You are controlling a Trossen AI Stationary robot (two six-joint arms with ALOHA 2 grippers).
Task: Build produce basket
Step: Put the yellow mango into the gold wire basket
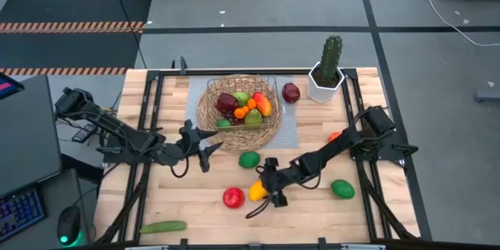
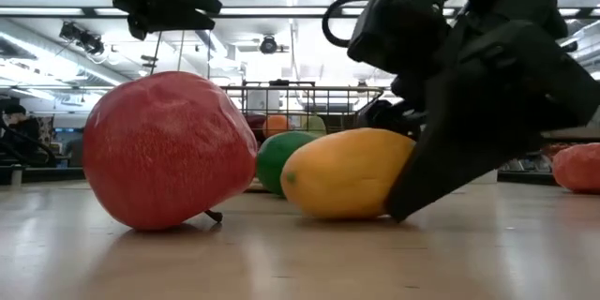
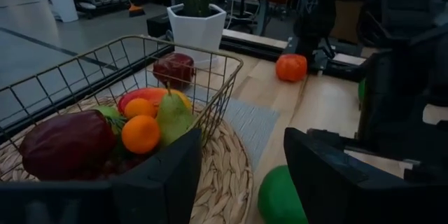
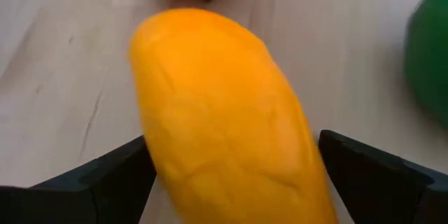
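The wire basket (image 1: 238, 113) held a pear (image 3: 173, 117), an orange (image 3: 141, 134) and perhaps 5 others. Right gripper (image 1: 269, 189) straddled the yellow mango (image 4: 224, 119), jaws wide. Left gripper (image 1: 205, 147) stood part-open, empty, beside the basket.

Even, bright light is cast from ceiling strips (image 2: 281, 11); the yellow fruit (image 4: 224, 119) is rendered softly blurred close up.

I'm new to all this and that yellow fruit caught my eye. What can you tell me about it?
The long, smooth yellow-orange toy fruit looks like plastic, with faint creases. It lies on its side on the pale wooden table, beside a red round fruit. The right gripper has its open jaws on either side of it; whether they touch it is unclear.
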